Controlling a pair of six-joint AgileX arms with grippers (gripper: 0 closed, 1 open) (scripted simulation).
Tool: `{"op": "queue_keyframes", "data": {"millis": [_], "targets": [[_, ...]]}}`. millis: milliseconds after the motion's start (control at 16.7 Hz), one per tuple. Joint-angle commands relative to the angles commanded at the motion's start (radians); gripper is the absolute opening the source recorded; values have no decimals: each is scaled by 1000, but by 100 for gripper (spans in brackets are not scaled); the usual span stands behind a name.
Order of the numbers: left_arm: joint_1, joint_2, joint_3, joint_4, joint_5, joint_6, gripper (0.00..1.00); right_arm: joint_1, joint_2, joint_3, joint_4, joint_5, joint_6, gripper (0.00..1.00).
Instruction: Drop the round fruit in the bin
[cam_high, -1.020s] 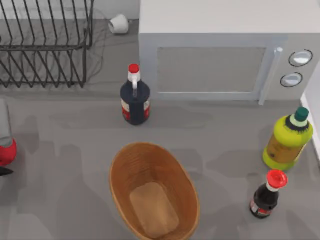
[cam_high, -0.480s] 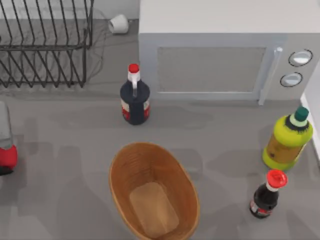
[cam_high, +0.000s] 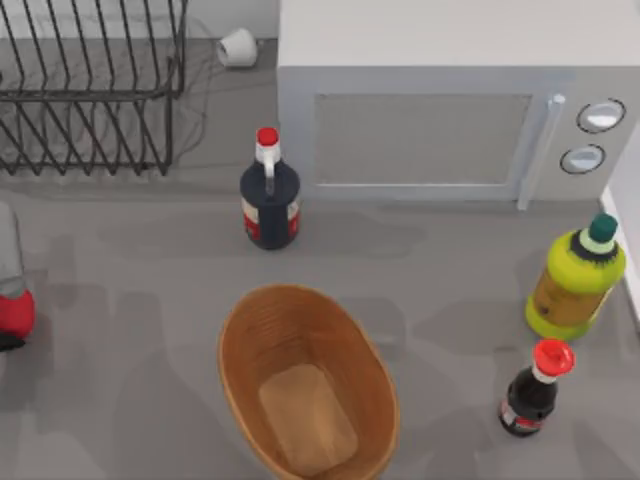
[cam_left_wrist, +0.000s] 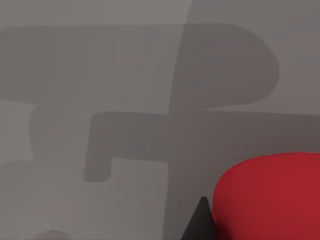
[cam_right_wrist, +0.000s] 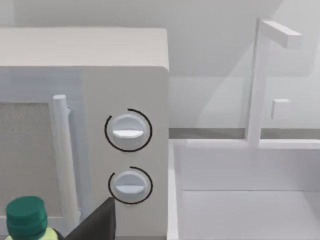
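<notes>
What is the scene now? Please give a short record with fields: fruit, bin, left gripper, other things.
fruit: the round fruit at the table's left edge, beside a dark finger of the left gripper
bin: the bin near the front middle, nothing inside
left gripper: at the fruit, far left of the bin
other things: wire rack, microwave, dark bottle, green bottle, small dark bottle
</notes>
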Motion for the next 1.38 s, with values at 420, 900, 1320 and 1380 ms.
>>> {"op": "queue_keyframes", "data": {"millis": [420, 900, 1320, 1380], "targets": [[7, -69, 167, -234, 3, 1, 0, 0, 0, 0, 0, 0, 0, 100], [-5, -200, 402, -599, -1, -9, 0, 0, 0, 0, 0, 0, 0, 100], [-37, -189, 419, -609, -13, -31, 0, 0, 0, 0, 0, 0, 0, 100], [-70, -180, 437, -620, -24, -53, 0, 0, 0, 0, 0, 0, 0, 100]]}}
